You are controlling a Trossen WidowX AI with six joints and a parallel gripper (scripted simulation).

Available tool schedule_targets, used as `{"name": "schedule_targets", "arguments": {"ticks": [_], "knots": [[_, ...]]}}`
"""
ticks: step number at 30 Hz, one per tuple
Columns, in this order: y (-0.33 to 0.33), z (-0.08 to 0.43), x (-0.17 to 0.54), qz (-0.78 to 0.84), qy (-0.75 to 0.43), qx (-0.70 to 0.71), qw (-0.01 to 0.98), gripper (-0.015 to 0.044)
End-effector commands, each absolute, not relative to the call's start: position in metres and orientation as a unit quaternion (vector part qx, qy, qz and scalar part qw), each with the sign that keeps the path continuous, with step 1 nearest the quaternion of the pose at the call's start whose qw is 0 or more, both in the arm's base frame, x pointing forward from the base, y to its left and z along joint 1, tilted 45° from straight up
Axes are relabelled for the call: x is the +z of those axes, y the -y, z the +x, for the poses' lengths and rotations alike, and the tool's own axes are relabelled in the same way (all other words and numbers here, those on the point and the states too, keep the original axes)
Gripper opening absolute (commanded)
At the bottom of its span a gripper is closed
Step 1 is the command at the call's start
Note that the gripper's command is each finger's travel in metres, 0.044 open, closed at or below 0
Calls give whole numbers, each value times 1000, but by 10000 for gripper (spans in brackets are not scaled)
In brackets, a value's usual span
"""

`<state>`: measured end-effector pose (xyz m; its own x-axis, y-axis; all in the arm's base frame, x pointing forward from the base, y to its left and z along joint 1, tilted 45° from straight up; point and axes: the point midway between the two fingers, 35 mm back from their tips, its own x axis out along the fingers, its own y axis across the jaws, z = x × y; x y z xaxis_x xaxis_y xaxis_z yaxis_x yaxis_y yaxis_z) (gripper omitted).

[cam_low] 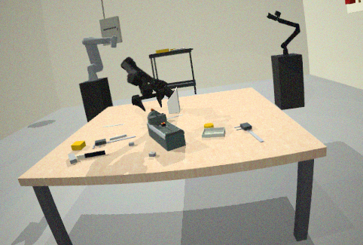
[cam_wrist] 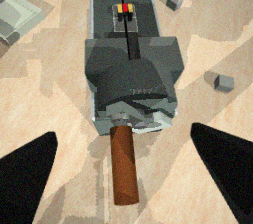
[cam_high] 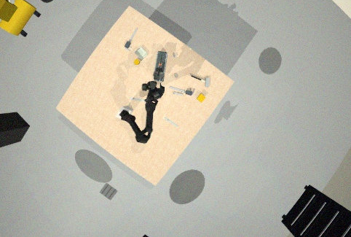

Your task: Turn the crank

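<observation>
The dark grey-green machine [cam_high: 162, 57] [cam_low: 174, 139] [cam_wrist: 133, 77] stands on the table. Its brown crank handle [cam_low: 152, 109] [cam_wrist: 124, 167] sticks out at the arm's end, towards the bottom of the wrist view. The red pointer [cam_wrist: 125, 7] sits in the slide window between two brass marks, at the top edge of the wrist view; whether it is exactly level I cannot tell. My gripper [cam_low: 153, 107] [cam_wrist: 125, 133] is wide open and empty, with one finger on each side of the handle, seen from above; neither finger appears to touch it.
A pale tray [cam_high: 141, 52] [cam_low: 214, 133] and a yellow disc [cam_high: 136, 62] [cam_low: 208, 125] lie to one side of the machine. A small grey block [cam_wrist: 224, 83], a hammer [cam_high: 207, 82] and a yellow block [cam_high: 201, 98] [cam_low: 78, 145] lie on the other side. A white upright wedge [cam_low: 174, 104] stands behind.
</observation>
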<state>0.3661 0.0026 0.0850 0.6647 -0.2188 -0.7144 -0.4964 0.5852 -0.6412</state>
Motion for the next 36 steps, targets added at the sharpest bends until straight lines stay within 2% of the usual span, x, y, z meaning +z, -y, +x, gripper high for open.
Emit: {"name": "schedule_targets", "arguments": {"ticks": [1, 20, 36], "knots": [[1, 366, 78, -449, -400, 92, 794, 440], [22, 367, 59, -450, -400, 91, 794, 440], [22, 367, 59, -450, -400, 91, 794, 20]]}}
